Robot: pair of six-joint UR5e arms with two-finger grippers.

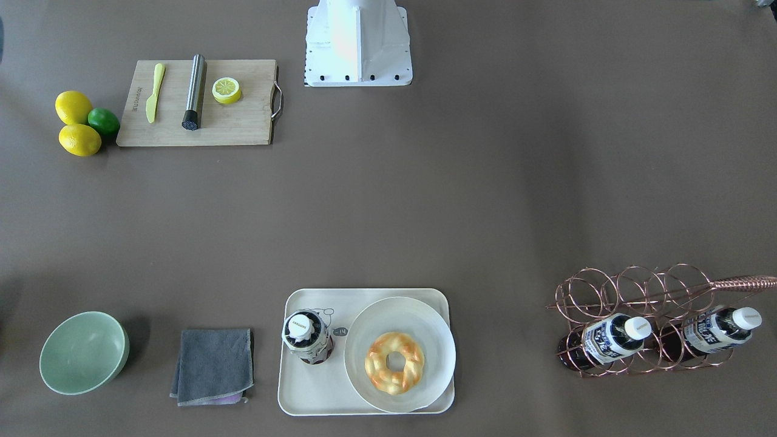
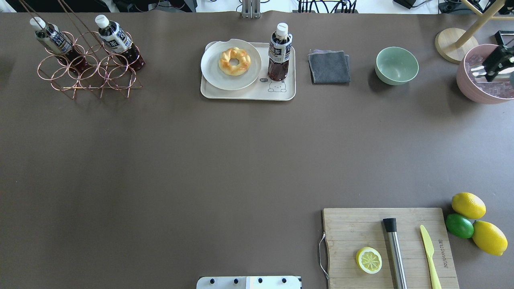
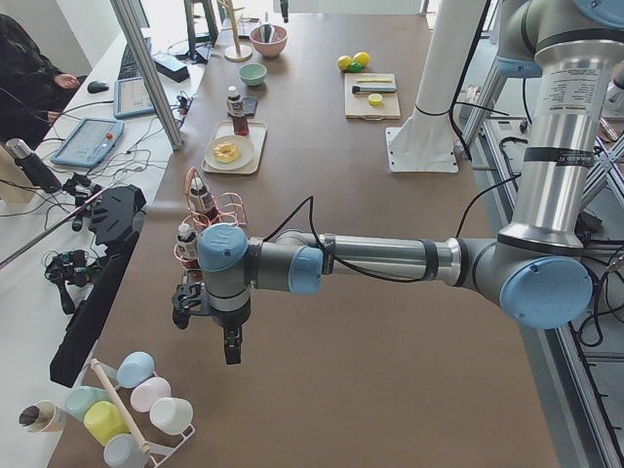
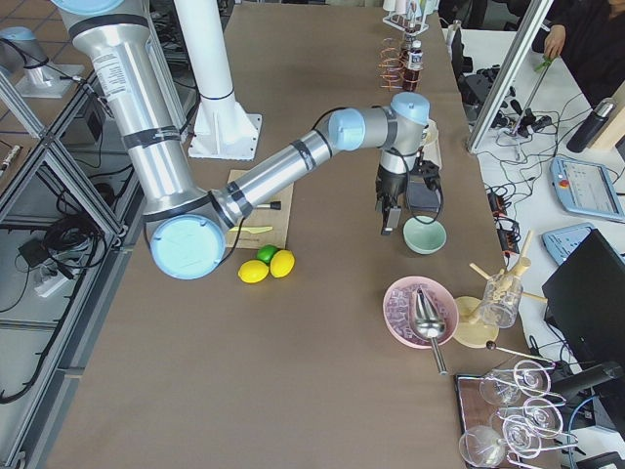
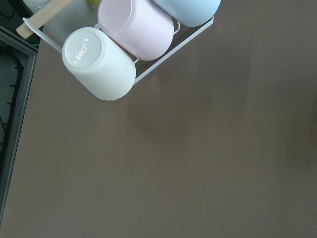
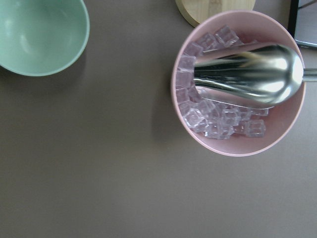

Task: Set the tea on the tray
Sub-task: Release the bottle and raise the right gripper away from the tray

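Note:
One tea bottle (image 1: 308, 337) stands upright on the cream tray (image 1: 315, 394), next to the plate; it also shows in the overhead view (image 2: 280, 52) on the tray (image 2: 249, 93). Two more tea bottles (image 2: 52, 38) (image 2: 118, 40) lie in a copper wire rack (image 2: 88, 76). My left gripper (image 3: 232, 351) hangs over the table's left end, beyond the rack, far from the tray. My right gripper (image 4: 390, 223) hangs over the table beside the green bowl (image 4: 425, 235). I cannot tell whether either gripper is open or shut. Neither wrist view shows fingers.
A round plate with a doughnut (image 2: 234, 61) shares the tray. A grey cloth (image 2: 329, 67), green bowl (image 2: 396, 65) and pink bowl of ice with a scoop (image 6: 237, 82) lie to its right. A cutting board (image 2: 361, 228), lemons and a lime (image 2: 459, 225) sit near the robot. Pastel cups (image 5: 99, 64) lie under the left wrist.

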